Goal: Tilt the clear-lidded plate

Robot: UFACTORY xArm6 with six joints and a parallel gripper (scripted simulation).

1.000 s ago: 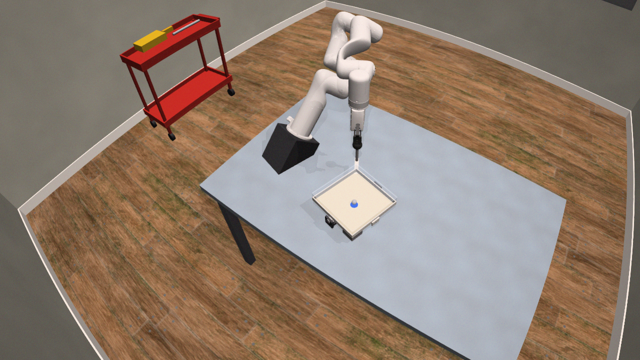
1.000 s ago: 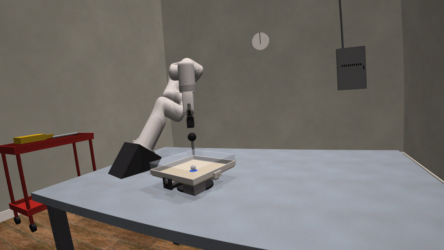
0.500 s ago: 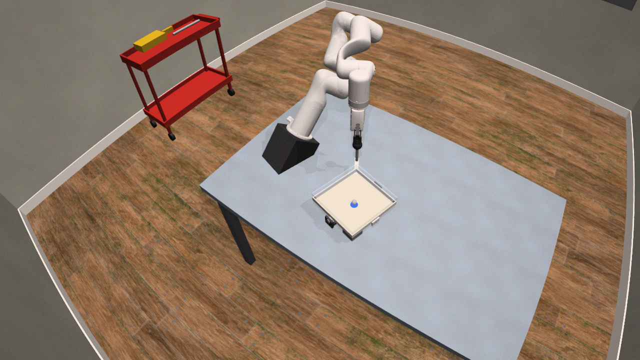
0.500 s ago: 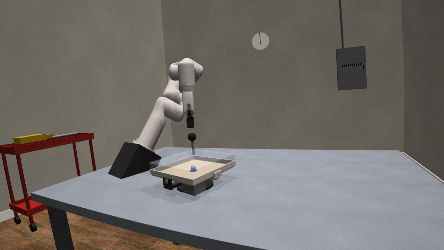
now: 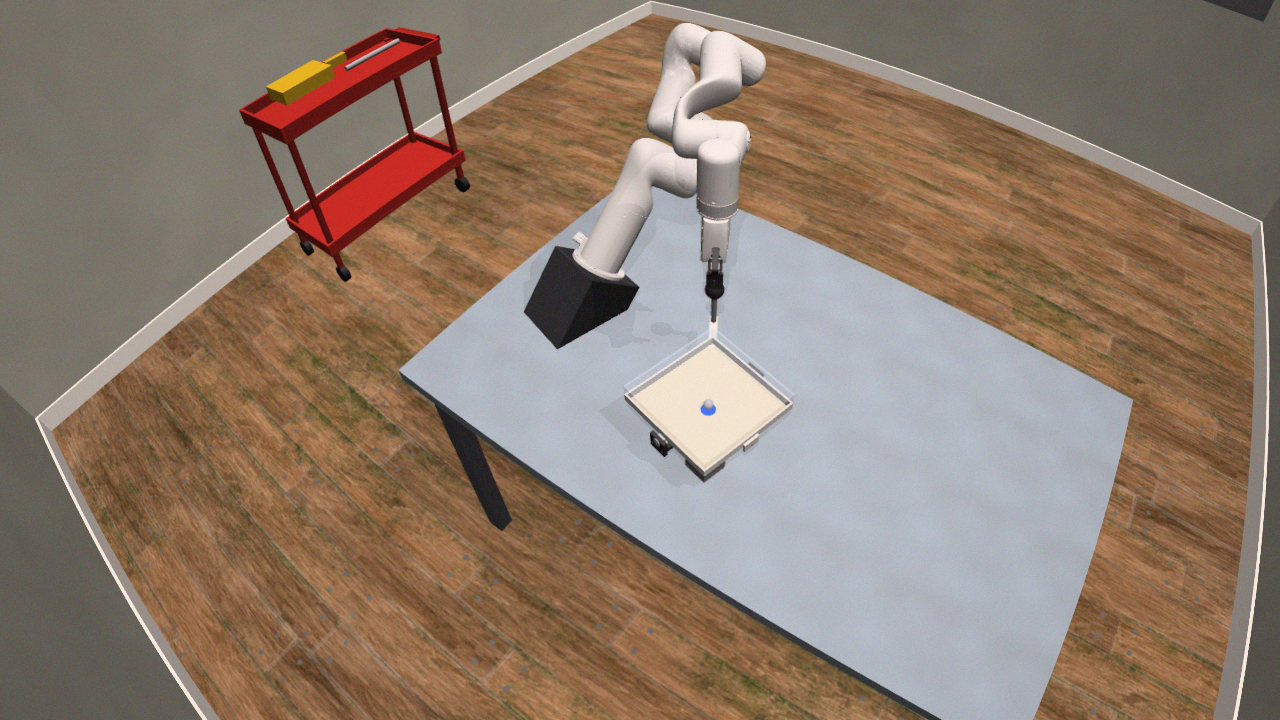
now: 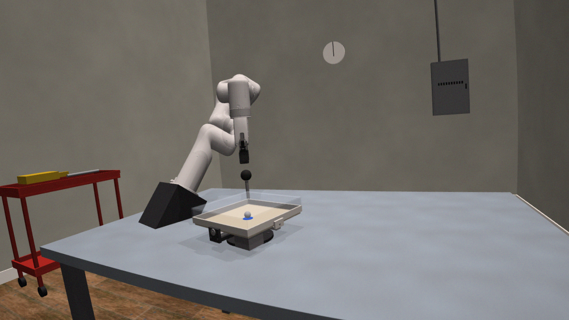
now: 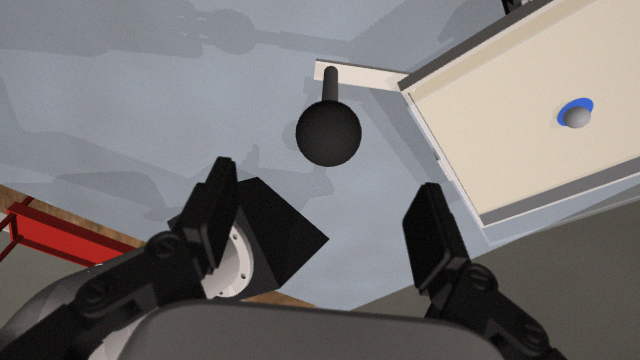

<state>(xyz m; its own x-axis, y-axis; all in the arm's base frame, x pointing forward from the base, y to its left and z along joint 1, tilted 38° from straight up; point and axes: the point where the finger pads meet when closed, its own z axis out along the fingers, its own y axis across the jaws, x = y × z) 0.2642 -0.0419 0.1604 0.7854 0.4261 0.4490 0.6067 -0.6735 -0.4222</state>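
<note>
The square cream plate (image 5: 747, 389) (image 6: 224, 217) (image 7: 500, 145) with a clear lid sits on a pivot stand on the grey table (image 5: 895, 501) (image 6: 398, 246). It looks level. The steel ball (image 5: 708, 404) (image 6: 247, 214) (image 7: 578, 118) rests on the blue printed spot (image 5: 707, 411) (image 6: 246, 218) (image 7: 571, 106) near the plate's middle. A black knob (image 5: 713, 288) (image 6: 246, 175) (image 7: 328, 133) on a thin stem stands up from a tab at the plate's far corner. My gripper (image 5: 713, 266) (image 6: 243, 160) (image 7: 326, 191) is open and empty. It hangs straight above the knob, clear of it.
The arm's black base (image 5: 577, 295) (image 6: 166, 205) stands on the table's far left part. A red cart (image 5: 358, 183) (image 6: 59, 178) with a yellow block (image 5: 299, 80) (image 6: 38, 177) and a grey rod (image 5: 373, 53) stands on the floor to the left, away from the table.
</note>
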